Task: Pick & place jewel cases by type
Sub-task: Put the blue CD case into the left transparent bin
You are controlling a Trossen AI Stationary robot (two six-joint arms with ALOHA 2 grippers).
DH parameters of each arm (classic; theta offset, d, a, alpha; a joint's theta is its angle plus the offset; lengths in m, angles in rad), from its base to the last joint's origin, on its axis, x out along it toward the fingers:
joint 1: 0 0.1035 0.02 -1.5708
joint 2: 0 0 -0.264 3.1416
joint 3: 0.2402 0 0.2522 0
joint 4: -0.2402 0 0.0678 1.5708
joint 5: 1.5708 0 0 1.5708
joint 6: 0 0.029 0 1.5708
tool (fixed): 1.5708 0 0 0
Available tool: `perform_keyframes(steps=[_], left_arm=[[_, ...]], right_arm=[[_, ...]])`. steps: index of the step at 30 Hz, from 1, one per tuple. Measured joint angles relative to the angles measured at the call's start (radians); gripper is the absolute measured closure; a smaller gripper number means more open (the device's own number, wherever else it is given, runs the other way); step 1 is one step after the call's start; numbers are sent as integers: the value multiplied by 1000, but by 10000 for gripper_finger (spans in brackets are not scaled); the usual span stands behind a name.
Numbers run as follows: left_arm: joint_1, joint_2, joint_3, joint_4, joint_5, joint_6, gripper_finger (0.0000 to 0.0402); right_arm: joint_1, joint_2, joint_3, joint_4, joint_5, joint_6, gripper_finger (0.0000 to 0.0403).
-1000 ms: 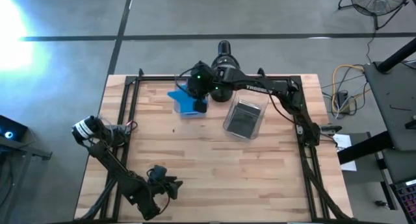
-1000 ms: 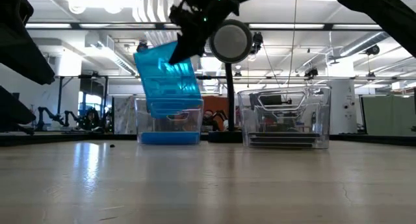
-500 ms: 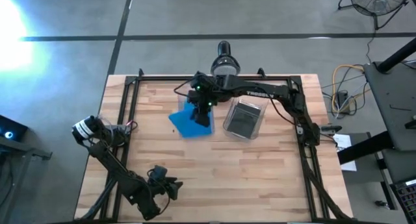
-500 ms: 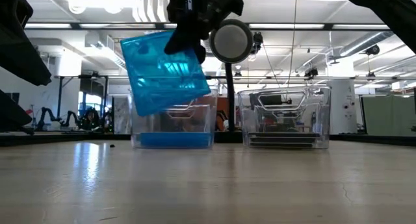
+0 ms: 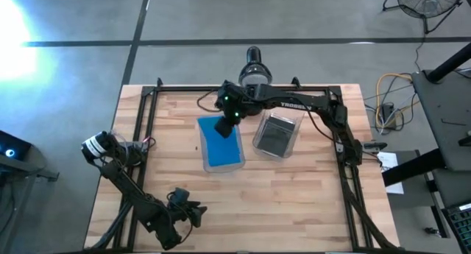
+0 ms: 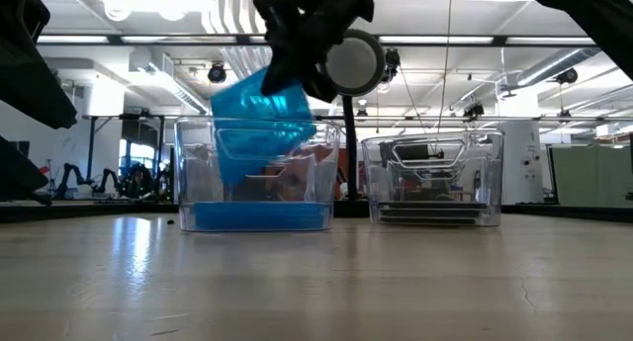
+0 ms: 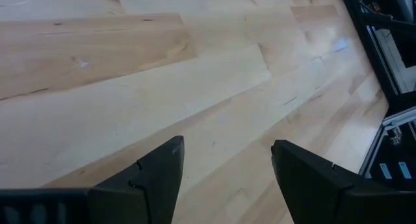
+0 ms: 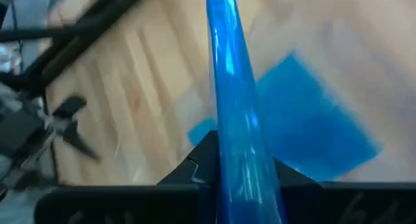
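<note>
Lowering blue case [image 6: 259, 109] into bin [image 6: 188, 163]

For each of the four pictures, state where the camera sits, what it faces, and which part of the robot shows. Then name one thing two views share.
High view: above the table, looking straight down; both arms show, and two bins.
Low view: at table-top height, looking level across to the room; the right gripper comes from above.
Left wrist view: on the left arm, facing bare table; its open fingers show.
Right wrist view: on the right arm; its fingers clamp the blue jewel case.
Shared: that case, over the left bin, shows in high, low and right wrist views.
</note>
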Motion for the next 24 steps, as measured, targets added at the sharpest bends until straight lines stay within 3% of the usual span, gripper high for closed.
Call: perform_keyframes(steps=[6, 13, 18, 24], left_arm=[[0, 0, 0, -1, -2, 44, 188], [0, 0, 0, -2, -3, 49, 188], [0, 0, 0, 3, -3, 48, 188], [0, -2, 0, 3, -14, 68, 188]], right_arm=[[7, 5, -97, -16, -70, 150, 378], [-2, 6, -295, 303, -217, 412, 333], [-2, -1, -292, 154, -100, 287, 277], [1, -4, -124, -170, 179, 28, 206]])
